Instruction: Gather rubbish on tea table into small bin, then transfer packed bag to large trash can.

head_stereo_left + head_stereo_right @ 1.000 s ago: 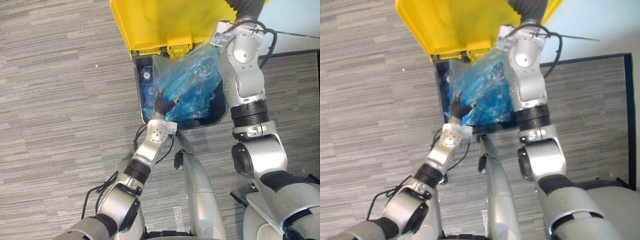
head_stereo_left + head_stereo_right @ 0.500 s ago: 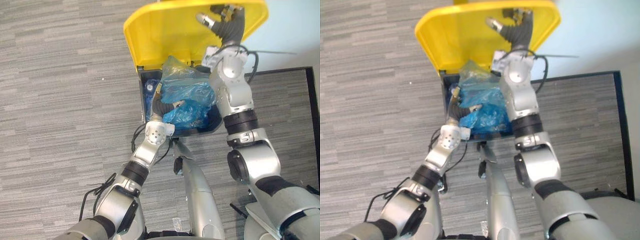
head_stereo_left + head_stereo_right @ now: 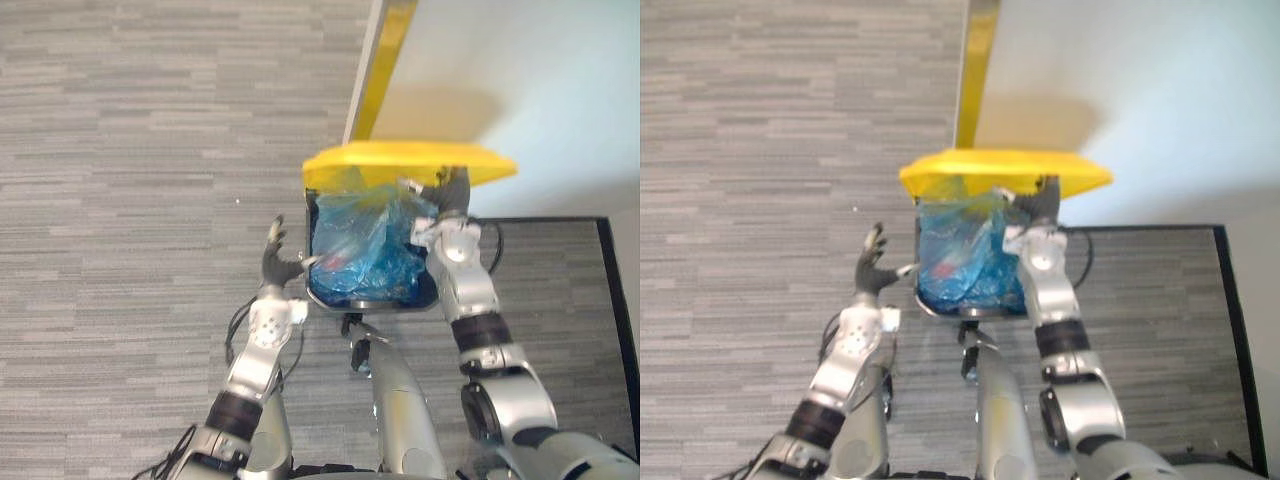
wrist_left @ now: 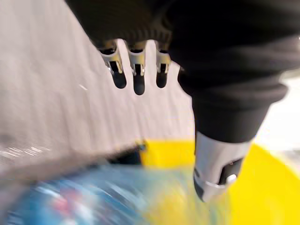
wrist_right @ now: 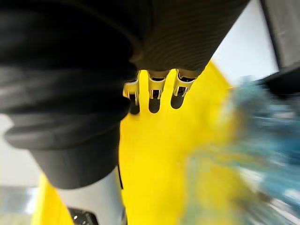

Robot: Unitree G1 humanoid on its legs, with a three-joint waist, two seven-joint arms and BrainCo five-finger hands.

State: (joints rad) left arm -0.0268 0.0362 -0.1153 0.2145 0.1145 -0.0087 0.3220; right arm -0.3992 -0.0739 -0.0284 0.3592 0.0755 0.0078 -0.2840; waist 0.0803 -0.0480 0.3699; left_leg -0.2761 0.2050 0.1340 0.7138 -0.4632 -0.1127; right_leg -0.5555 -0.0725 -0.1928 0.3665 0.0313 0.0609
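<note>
**Item 1, my left hand** [image 3: 274, 268]. It is raised over the grey carpet [image 3: 130, 200], just beside the left wall of the can. Its fingers [image 4: 136, 75] are straight and spread wide, and the thumb [image 4: 218, 173] stands apart from them and points toward the can. It holds nothing. I cannot tell whether the thumb tip touches the can wall or stops just short of it.

**Item 2, large trash can** [image 3: 372, 306]. It has a dark body and stands upright on the carpet between my two arms, with its near rim toward me. A black line [image 3: 540, 219] on the floor runs off to its right.

**Item 3, packed bag** [image 3: 368, 245]. It is blue translucent film, crumpled, and sits inside the can. It fills the opening, and its top bulges above the rim up to the lid. A red patch [image 3: 333, 263] shows through the film on the left side, and I cannot tell what it is.

**Item 4, my right hand** [image 3: 452, 192]. It is at the can's far right corner, in front of the lid and just beside the top of the bag. Its fingers [image 5: 153, 96] lie straight in a row toward the yellow surface and are curled round nothing. I cannot tell whether they touch it.

**Item 5, lid** [image 3: 410, 162]. It is yellow and hinged at the far side. It stands roughly upright behind the bag and shows nearly edge-on.

**Item 6, wall** [image 3: 520, 80]. It is pale and stands behind the can, with a yellow strip [image 3: 383, 65] running up its left edge.
</note>
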